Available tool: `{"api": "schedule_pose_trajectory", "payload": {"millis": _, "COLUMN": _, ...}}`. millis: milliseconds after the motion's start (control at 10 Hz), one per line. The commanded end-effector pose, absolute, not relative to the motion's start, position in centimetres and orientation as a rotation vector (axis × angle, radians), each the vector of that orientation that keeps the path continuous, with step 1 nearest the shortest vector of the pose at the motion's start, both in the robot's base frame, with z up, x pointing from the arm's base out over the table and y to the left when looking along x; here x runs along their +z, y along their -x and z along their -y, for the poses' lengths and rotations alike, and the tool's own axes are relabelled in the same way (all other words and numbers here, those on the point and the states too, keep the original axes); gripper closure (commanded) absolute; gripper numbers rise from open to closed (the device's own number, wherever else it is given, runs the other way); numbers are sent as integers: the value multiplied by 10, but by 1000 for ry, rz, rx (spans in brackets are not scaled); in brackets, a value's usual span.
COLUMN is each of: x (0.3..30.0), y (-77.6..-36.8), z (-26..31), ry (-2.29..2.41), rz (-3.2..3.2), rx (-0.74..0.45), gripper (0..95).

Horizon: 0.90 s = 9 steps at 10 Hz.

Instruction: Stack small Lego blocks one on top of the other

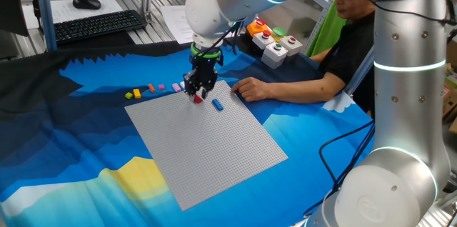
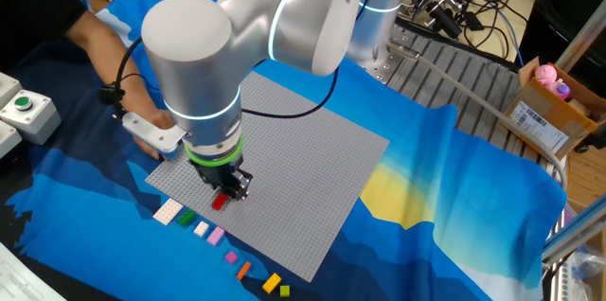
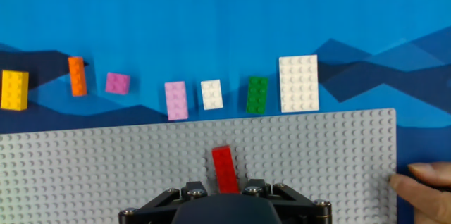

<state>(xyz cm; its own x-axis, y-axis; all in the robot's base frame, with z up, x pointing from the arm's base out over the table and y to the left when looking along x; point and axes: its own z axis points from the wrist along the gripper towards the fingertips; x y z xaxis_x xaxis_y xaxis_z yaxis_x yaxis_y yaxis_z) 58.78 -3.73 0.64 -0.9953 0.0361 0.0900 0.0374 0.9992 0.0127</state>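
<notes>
A red brick (image 3: 225, 169) lies on the grey baseplate (image 3: 106, 168) near its far edge. My gripper (image 3: 225, 190) stands over the brick's near end, jaws close on either side of it. It shows the same way in one fixed view, gripper (image 1: 199, 93) on red brick (image 1: 198, 99), and in the other (image 2: 227, 190). A blue brick (image 1: 217, 104) sits on the plate just beside. Beyond the plate's edge a row lies on the cloth: yellow (image 3: 15, 89), orange (image 3: 77, 76), pink (image 3: 118, 83), light pink (image 3: 176, 100), white (image 3: 211, 94), green (image 3: 257, 95) and a larger white one (image 3: 298, 83).
A person's hand (image 1: 250, 89) rests at the baseplate's corner and shows at the hand view's right edge (image 3: 426, 182). A button box (image 1: 275, 45) and a keyboard (image 1: 96, 26) stand beyond the blue cloth. The robot's base (image 1: 400, 113) fills the right.
</notes>
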Motion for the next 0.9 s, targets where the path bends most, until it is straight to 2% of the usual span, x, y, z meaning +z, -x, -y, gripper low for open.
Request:
{"api": "schedule_pose_trajectory", "payload": {"millis": 100, "x": 6, "y": -588, "z": 38, "ry": 53, "rz": 3053, "rx": -21, "gripper": 760}}
{"api": "schedule_pose_trajectory", "payload": {"millis": 200, "x": 5, "y": -588, "z": 38, "ry": 50, "rz": 3052, "rx": -21, "gripper": 760}}
{"api": "schedule_pose_trajectory", "payload": {"millis": 300, "x": 5, "y": -588, "z": 38, "ry": 45, "rz": 3051, "rx": -21, "gripper": 950}}
{"api": "schedule_pose_trajectory", "payload": {"millis": 900, "x": 26, "y": -587, "z": 42, "ry": 48, "rz": 3026, "rx": 64, "gripper": 950}}
